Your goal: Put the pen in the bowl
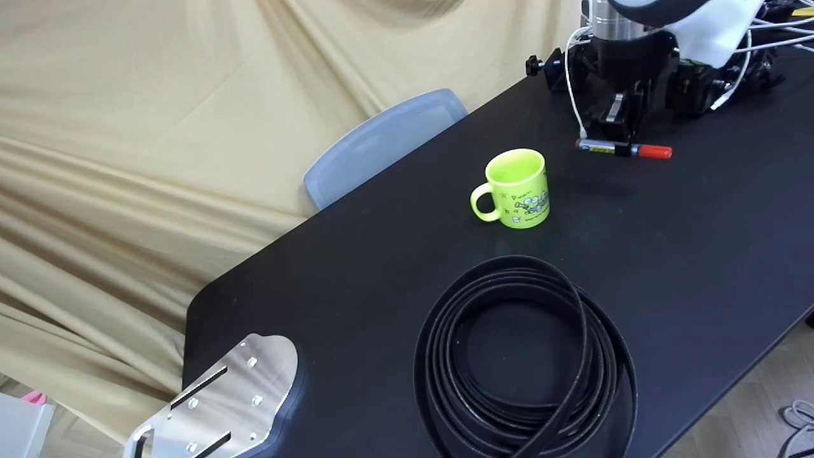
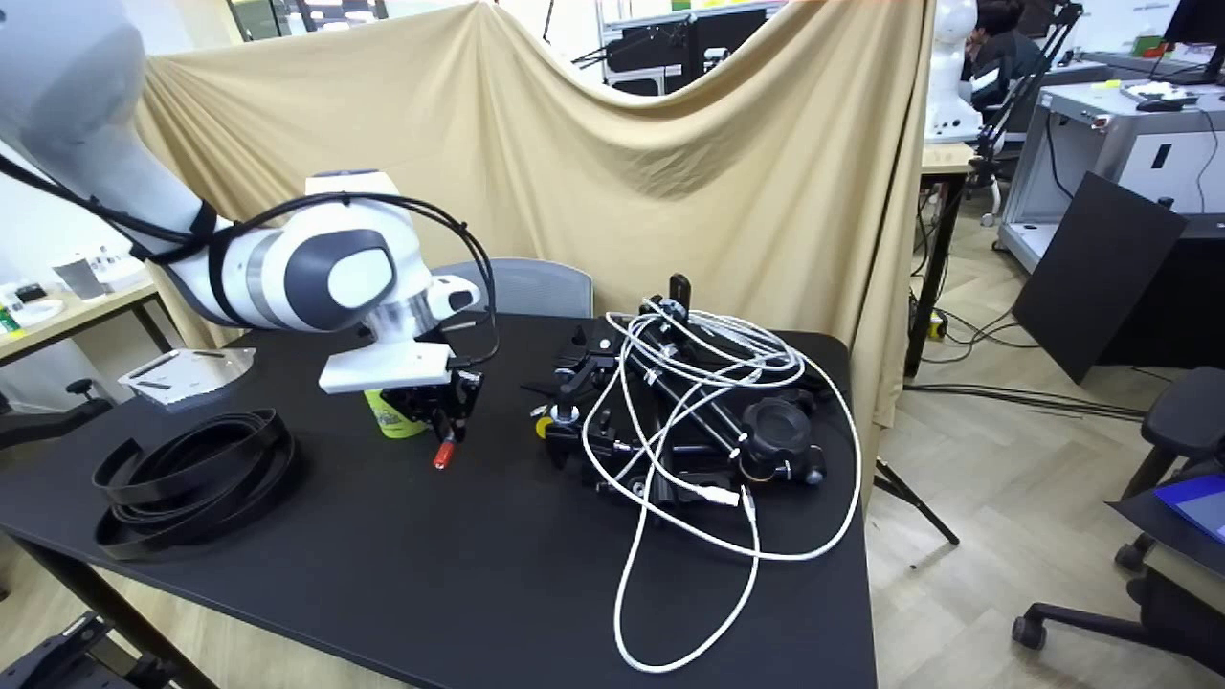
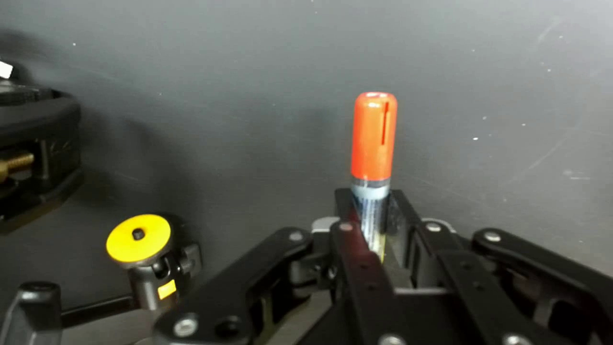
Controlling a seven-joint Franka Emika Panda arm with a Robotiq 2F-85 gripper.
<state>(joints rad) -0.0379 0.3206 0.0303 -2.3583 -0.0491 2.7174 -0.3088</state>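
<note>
Pen point(image 1: 645, 151) with a red cap and a printed body, gripped crosswise by a black gripper point(image 1: 623, 149); in an exterior view it sits at upper right, nearly level, its red end toward the picture's right and the jaws clamped on its middle. Near it, but apart, a lime-green mug point(image 1: 523, 197) (the bowl of the task) stands upright on a black table point(image 1: 356, 305), handle toward the picture's left, cartoon print on its wall. Closer to the camera are a large black coil point(image 1: 439, 356) and a slotted silvery metal plate point(image 1: 222, 404).

In an exterior view that takes in much of the white arm point(image 2: 325, 222), the gripper points downward and partly hides the mug; the red cap sticks out below the jaws. To the picture's right, black stands and clamps point(image 2: 777, 431) lie under loops of white cable point(image 2: 718, 495).

In the wrist view, the two fingers point(image 3: 404, 213) press on the pen from either side, just below the cap, which points to the top of the picture. A yellow disc point(image 3: 139, 244) shows at lower left. Whether the pen clears the table cannot be told.
</note>
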